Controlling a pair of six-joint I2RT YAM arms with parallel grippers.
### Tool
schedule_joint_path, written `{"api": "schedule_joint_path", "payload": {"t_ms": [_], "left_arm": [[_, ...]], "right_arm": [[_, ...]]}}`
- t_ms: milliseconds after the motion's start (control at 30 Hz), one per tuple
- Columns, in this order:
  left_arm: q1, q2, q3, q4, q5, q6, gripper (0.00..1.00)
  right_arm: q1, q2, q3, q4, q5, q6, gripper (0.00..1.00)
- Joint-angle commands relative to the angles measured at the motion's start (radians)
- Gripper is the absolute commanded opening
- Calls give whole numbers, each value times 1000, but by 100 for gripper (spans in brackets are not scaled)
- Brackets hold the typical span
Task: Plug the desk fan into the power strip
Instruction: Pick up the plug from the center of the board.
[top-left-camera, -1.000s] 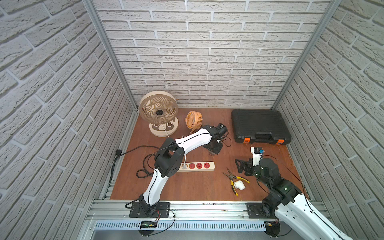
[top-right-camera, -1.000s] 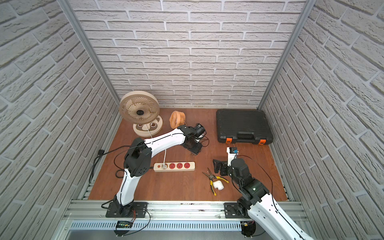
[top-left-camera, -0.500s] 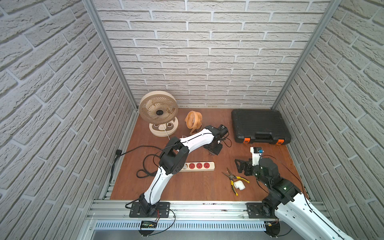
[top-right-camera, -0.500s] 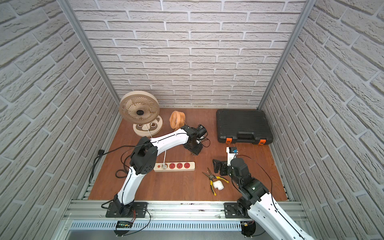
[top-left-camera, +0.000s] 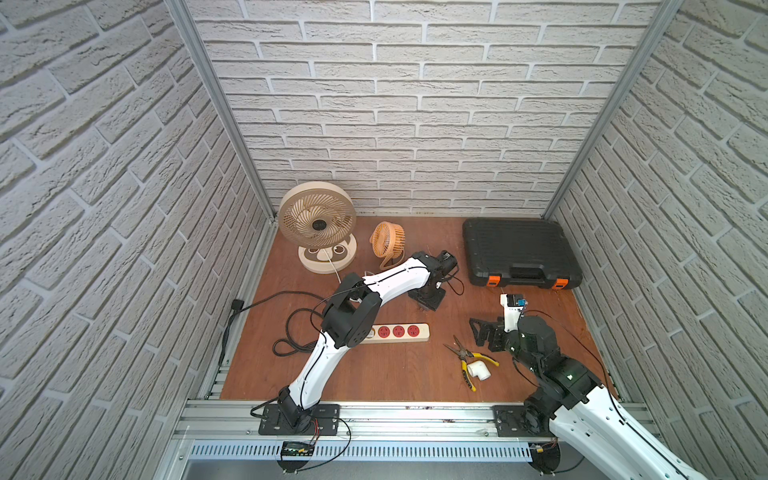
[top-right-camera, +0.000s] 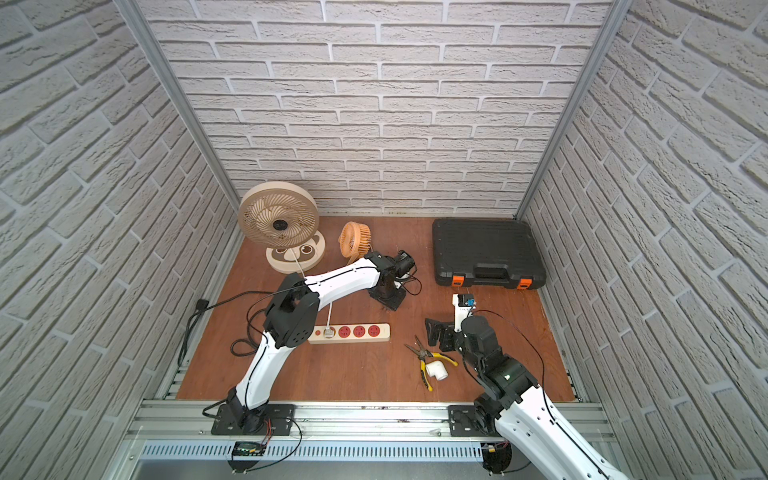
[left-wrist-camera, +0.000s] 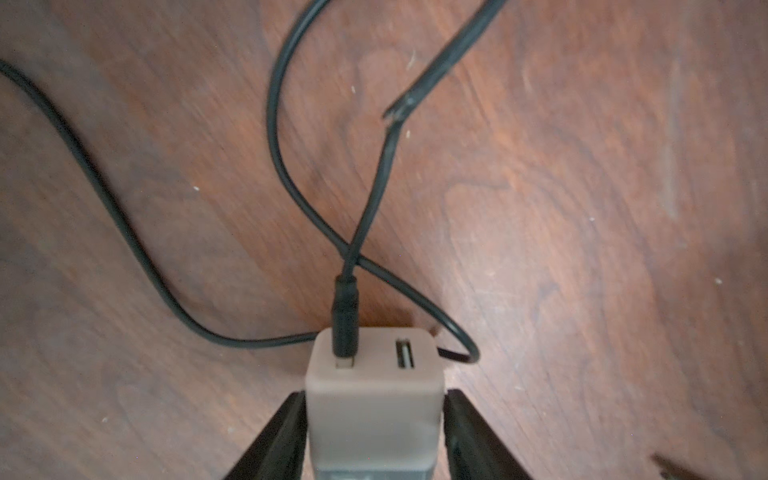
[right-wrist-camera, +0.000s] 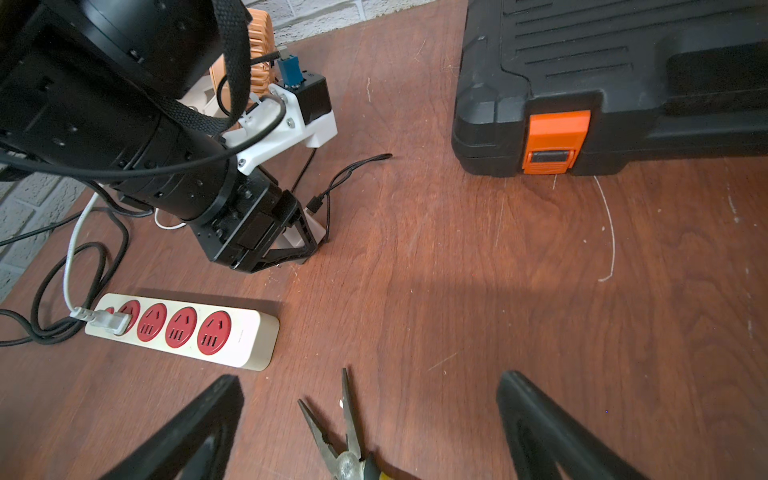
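While the left arm (top-right-camera: 345, 280) is settling: its elbow is swinging toward the right arm, above the power strip (top-right-camera: 384, 332), which is lying mid-table with three sockets free.
Left gripper (left-wrist-camera: 376, 395): fingers (left-wrist-camera: 286, 424) are closing round the white adapter (left-wrist-camera: 374, 374); I cannot tell if they are clamping. Pickup is starting.
Right gripper (right-wrist-camera: 370, 380): hanging wide open by the pliers (right-wrist-camera: 349, 436).
Hidden: the adapter's prongs; blur is smearing the cable (left-wrist-camera: 274, 124).

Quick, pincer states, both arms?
Left pincer: jaws astride the white USB charger; grip cannot be told.
Right pincer: open, empty.
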Motion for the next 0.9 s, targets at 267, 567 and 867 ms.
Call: {"api": "schedule_joint_path", "payload": {"t_ms": [267,567,867], "left_arm": [[-14,26,9,-20,-17,15,45],[-30,-80,-73,41,-90,23,25],[-52,-279,-240,134,-197,48,21]], "right_arm": [[-4,-3,-12,42,-14,-15,100],[-4,18,-10,49,-24,-13,100],[-4,50,-9,88,-113,-6,100]]}}
